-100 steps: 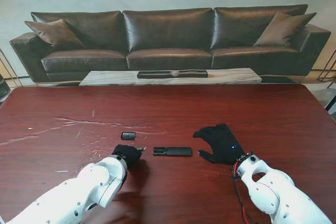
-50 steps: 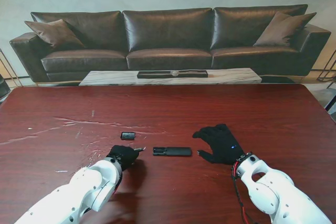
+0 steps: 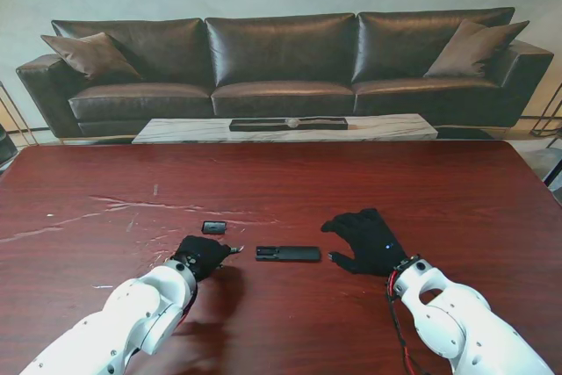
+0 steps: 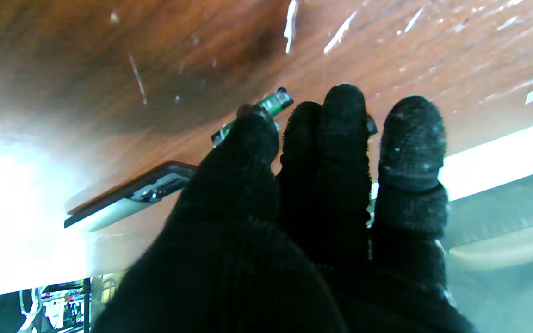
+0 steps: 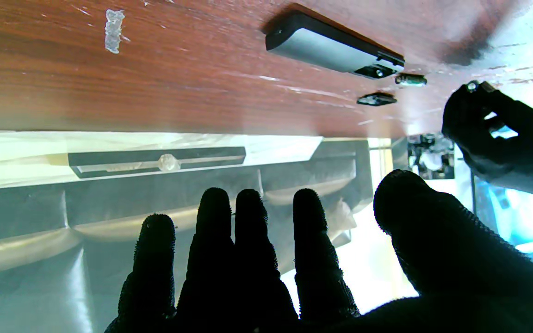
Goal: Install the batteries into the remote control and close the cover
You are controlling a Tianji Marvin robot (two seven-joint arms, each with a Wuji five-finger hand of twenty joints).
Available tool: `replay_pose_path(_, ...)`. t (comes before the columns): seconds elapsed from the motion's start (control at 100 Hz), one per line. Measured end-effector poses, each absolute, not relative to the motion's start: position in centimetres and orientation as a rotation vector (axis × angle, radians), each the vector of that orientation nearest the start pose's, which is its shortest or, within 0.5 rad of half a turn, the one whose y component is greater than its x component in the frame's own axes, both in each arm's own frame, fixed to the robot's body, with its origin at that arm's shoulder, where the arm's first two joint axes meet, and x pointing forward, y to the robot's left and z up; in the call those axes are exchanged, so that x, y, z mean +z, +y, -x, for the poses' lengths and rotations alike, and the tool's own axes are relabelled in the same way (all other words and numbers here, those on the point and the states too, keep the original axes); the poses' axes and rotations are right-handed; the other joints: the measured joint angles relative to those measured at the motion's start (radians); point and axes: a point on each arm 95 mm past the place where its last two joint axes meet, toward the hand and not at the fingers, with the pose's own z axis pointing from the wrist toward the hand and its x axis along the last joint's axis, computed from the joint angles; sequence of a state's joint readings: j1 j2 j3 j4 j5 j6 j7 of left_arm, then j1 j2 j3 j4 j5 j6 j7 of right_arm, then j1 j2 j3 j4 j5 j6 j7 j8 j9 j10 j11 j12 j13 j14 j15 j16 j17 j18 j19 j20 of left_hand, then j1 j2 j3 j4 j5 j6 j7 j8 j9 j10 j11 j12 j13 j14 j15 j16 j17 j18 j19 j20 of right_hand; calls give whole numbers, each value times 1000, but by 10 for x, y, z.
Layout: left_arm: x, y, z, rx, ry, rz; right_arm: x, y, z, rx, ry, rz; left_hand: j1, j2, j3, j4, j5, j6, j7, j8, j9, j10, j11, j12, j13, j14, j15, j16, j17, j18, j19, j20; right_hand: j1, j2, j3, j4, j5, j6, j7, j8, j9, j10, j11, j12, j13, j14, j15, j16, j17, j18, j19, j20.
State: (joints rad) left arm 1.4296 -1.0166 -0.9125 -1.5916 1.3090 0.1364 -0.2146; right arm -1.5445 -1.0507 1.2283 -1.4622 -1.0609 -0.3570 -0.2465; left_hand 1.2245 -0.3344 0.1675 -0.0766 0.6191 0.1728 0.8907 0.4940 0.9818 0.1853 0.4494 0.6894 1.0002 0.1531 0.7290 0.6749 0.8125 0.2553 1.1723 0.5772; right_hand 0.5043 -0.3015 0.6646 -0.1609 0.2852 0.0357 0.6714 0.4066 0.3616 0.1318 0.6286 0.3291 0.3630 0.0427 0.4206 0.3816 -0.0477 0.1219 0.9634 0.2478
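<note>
- Two black-gloved hands are over the red-brown table (image 3: 369, 182).
- My left hand (image 3: 204, 256) pinches a small green battery (image 4: 273, 102) in its fingertips (image 4: 252, 125).
- My right hand (image 3: 369, 241) holds nothing, fingers spread.
- Between them lies the black remote control (image 3: 288, 254), battery bay showing.
- Its small cover (image 3: 213, 227) lies farther from me, near my left hand.
- Another battery (image 5: 411, 80) lies just beside the remote.

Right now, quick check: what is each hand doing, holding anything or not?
Left hand: shut on a green battery, pinched at the fingertips.
Right hand: open, fingers spread, holding nothing, beside the remote control.
</note>
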Motion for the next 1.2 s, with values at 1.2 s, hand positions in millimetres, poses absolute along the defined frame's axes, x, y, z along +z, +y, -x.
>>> replay_pose_path(1.2, -318, -114, -442, -1313, 1918, 863, -347, -13, -401, 1689, 1616, -979, 0, 0, 0, 0, 2, 0, 0, 2, 22, -8, 10, 2, 12, -1, 17, 8, 6, 0, 0, 12, 0, 9, 0, 0, 0, 0, -1, 0, 0, 0, 0, -2, 0, 0, 0, 0, 0, 0, 0, 0)
